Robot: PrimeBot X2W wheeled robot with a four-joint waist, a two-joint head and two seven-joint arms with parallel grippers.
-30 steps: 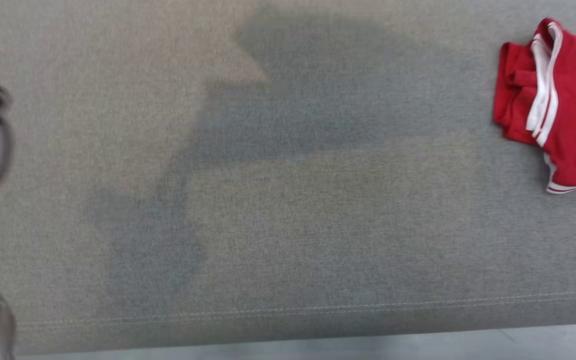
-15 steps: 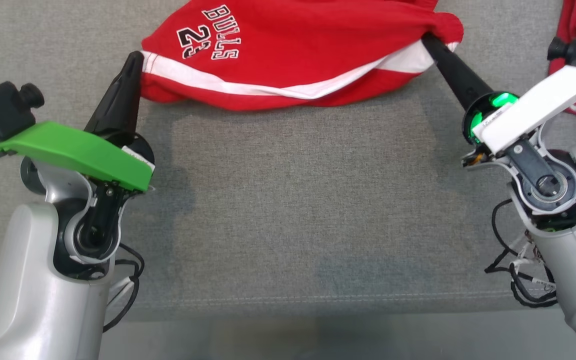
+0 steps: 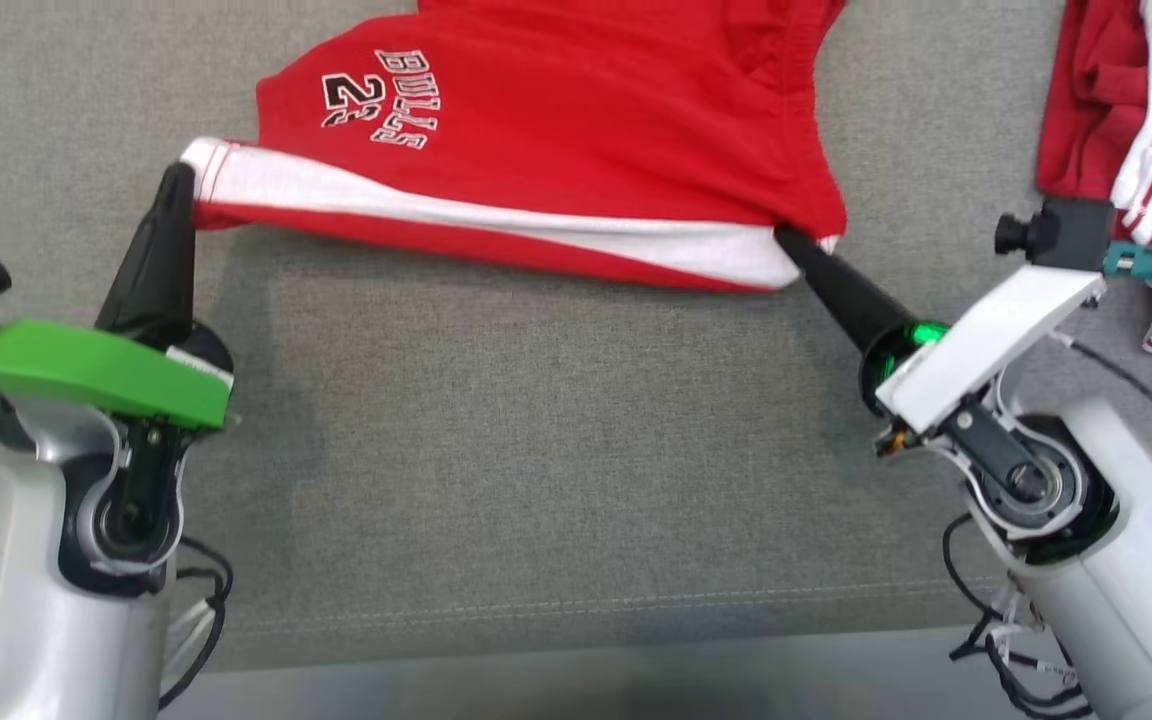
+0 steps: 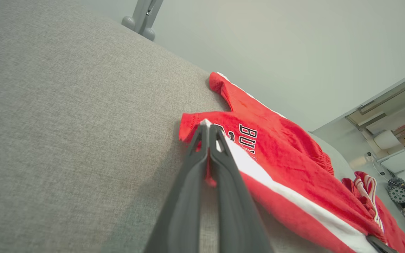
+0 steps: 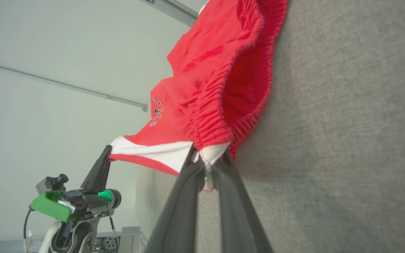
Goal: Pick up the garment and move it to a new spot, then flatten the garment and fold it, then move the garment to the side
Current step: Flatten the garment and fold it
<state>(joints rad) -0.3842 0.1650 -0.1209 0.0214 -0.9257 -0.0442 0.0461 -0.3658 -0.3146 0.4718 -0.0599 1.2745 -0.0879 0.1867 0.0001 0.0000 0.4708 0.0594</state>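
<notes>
The garment (image 3: 556, 130) is a pair of red shorts with a white side stripe and "BULLS 23" lettering, stretched between both grippers above the grey fabric surface (image 3: 536, 430). My left gripper (image 3: 179, 180) is shut on the hem corner at the garment's left end; the left wrist view shows its fingers (image 4: 202, 154) pinching the red and white cloth (image 4: 294, 168). My right gripper (image 3: 786, 238) is shut on the waistband corner at the right end; in the right wrist view the elastic waistband (image 5: 216, 105) bunches at its tips (image 5: 207, 161).
A second red garment with white stripes (image 3: 1126, 130) lies crumpled at the far right, just beyond my right wrist camera (image 3: 1056, 235). The grey surface's front seam and edge (image 3: 576, 610) run along the bottom. A pale wall stands behind the surface.
Both arms have come down, bringing themselves and the held garment into the head camera's view. Over the last half second the garment and both grippers have come nearer the front edge, the right end most.
</notes>
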